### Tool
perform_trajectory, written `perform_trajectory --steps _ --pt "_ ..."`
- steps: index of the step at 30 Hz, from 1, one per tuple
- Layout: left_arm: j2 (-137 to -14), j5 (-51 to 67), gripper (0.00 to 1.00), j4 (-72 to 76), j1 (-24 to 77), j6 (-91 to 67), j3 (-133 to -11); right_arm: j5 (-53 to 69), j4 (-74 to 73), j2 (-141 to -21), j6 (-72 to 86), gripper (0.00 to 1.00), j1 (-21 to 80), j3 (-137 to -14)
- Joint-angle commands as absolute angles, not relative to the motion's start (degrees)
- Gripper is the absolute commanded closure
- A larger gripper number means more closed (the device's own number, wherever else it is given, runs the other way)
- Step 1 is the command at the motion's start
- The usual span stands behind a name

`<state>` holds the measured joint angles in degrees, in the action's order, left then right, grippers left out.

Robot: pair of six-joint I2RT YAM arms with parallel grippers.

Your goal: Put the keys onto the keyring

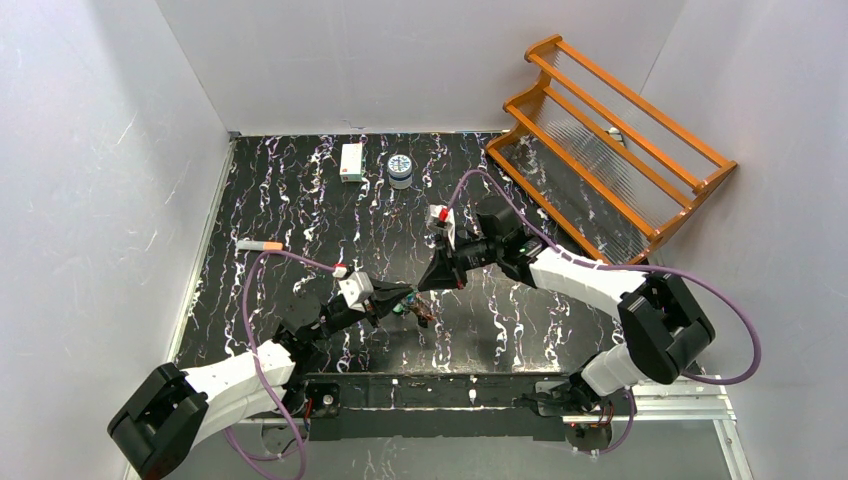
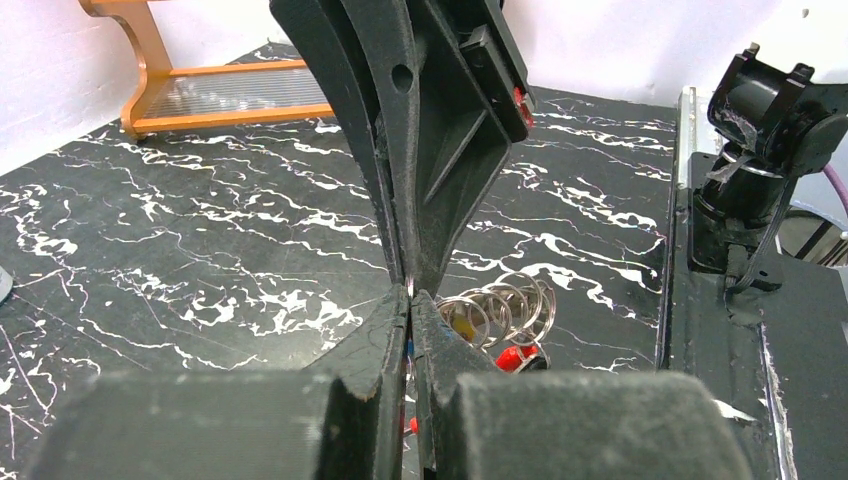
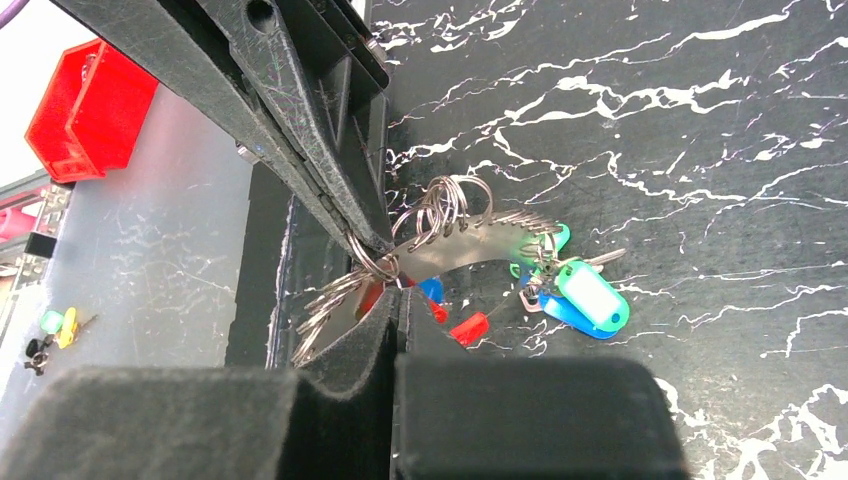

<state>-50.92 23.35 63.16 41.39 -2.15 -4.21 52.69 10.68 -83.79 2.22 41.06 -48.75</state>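
Note:
The keyring (image 3: 440,210) is a bunch of thin silver rings strung with keys (image 3: 468,328) capped red, blue and green, plus green and blue tags (image 3: 592,293). It hangs well above the black marbled table near the front edge. My left gripper (image 2: 412,305) is shut, with blue and red caps showing between its fingers. In the right wrist view its tip (image 3: 372,250) pinches a ring. My right gripper (image 3: 398,297) is shut too and meets the left tip on the same bunch (image 1: 420,310). More rings (image 2: 500,305) fan out beside the tips. What lies between the right pads is hidden.
A wooden rack (image 1: 610,140) stands at the back right. A white box (image 1: 351,161) and a small round jar (image 1: 400,170) sit at the back. An orange-tipped object (image 1: 260,244) lies at the left. A red bin (image 3: 85,110) sits beyond the table's front edge.

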Motion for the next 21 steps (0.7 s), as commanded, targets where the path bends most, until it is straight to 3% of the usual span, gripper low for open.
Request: perform_trajectory --steps 1,4,9,16,21 --pt "-49.9 23.9 1.00 68.1 41.6 -1.8 -5.2 51.3 9.9 -84.5 1.5 0.90 41.2 -50.6" --pt "-50.0 23.9 1.00 68.2 41.6 -1.8 -5.1 50.1 9.7 -83.4 0.6 0.68 41.2 -50.2" --pt "-50.1 23.9 1.00 68.2 41.6 -2.0 -5.2 49.2 11.6 -79.1 -3.0 0.47 41.2 -47.8" --pt "-50.1 24.1 1.00 68.1 41.6 -2.1 -5.2 52.6 18.5 -74.8 -4.9 0.46 41.2 -44.2" --pt "-50.2 24.3 1.00 68.1 41.6 -2.2 -5.3 56.3 21.2 -76.6 -4.9 0.54 41.8 -45.0"
